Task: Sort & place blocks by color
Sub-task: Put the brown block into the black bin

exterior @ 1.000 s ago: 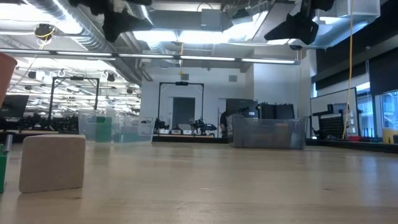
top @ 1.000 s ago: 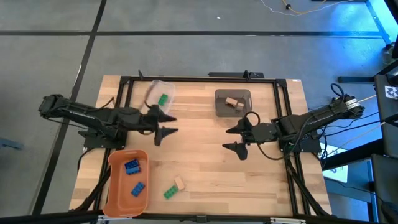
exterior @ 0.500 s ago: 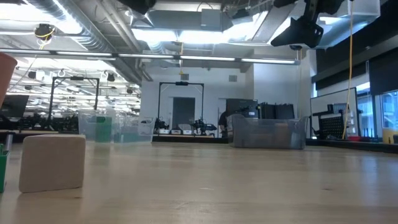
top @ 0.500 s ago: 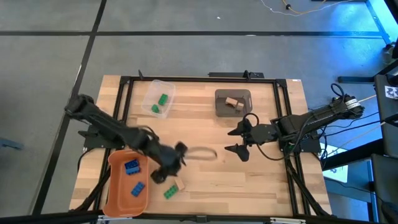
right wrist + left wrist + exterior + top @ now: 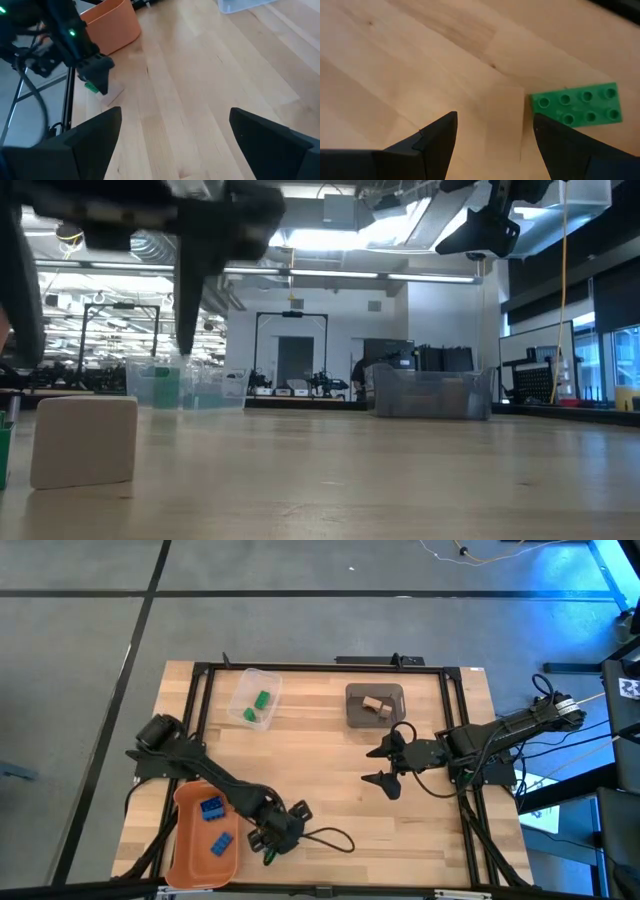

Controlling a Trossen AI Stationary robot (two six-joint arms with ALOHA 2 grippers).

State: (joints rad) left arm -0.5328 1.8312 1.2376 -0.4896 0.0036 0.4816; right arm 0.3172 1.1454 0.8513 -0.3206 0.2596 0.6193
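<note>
Left gripper [image 5: 492, 137] fingers spread, straddling tan brick [image 5: 504, 122] just beside green brick [image 5: 577, 104]. Risk: closing catches the green too. Right gripper [image 5: 381, 764] spread, idle.

It was a robotics lab in a big open industrial hall. The wooden table [image 5: 400, 810] sat inside a black metal frame [image 5: 320, 667] on a grey concrete floor [image 5: 300, 630] marked with dark lines. Across the room ran exposed ducts [image 5: 150, 240] and strip lights [image 5: 350, 277], with more frame rigs [image 5: 290, 350], clear storage bins [image 5: 430, 395] and cluttered benches beyond.
</note>
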